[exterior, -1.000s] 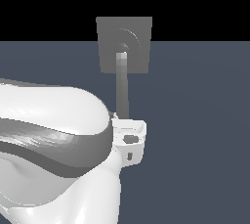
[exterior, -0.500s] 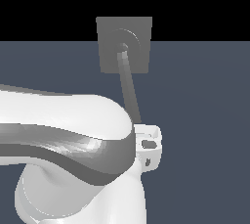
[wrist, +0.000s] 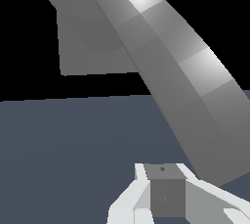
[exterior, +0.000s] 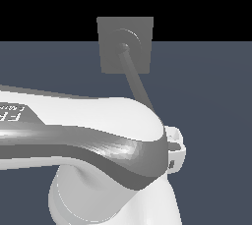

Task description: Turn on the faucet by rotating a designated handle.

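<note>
The faucet's square grey plate (exterior: 110, 57) stands upright at the back, with a round hub (exterior: 129, 40) on it. The long grey handle (exterior: 138, 84) runs from the hub down toward the exterior view's right, and its lower end is hidden behind my arm. In the wrist view the handle (wrist: 180, 76) fills the frame as a broad curved bar in front of the plate (wrist: 83, 47). My gripper (wrist: 165, 176) sits right beside the handle's lower end with its fingers together and nothing between them. In the exterior view only part of the gripper (exterior: 174, 148) shows past my arm.
My white and grey arm (exterior: 83, 140) fills the lower half of the exterior view and hides the floor in front. A flat dark blue-grey floor (exterior: 216, 96) runs to the horizon, with black background above.
The handle has swung from hanging almost straight down to slanting toward the exterior view's right. My gripper and arm have moved the same way alongside its lower end.
</note>
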Action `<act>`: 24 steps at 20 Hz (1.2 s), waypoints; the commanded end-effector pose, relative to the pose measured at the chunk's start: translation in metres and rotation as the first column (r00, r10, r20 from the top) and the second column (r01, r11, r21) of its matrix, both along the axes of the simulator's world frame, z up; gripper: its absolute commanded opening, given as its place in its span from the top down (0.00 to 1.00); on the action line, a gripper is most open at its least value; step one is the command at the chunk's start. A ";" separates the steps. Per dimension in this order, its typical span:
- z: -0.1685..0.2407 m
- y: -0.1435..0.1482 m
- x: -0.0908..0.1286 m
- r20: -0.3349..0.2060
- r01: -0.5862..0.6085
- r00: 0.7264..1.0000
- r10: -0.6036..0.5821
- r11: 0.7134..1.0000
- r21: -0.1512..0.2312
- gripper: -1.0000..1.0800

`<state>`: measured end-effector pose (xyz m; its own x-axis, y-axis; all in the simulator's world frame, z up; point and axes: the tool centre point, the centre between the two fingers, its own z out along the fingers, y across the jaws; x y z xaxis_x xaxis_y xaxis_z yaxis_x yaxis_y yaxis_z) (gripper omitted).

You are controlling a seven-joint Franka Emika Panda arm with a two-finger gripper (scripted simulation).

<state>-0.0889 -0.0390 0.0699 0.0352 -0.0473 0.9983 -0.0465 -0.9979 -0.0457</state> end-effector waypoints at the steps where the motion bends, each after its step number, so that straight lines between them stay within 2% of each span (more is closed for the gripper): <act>1: 0.002 0.022 0.001 0.013 -0.004 1.000 0.003 0.997 0.081 1.00; 24: 0.062 -0.061 0.001 0.026 0.007 1.000 -0.007 1.000 0.027 1.00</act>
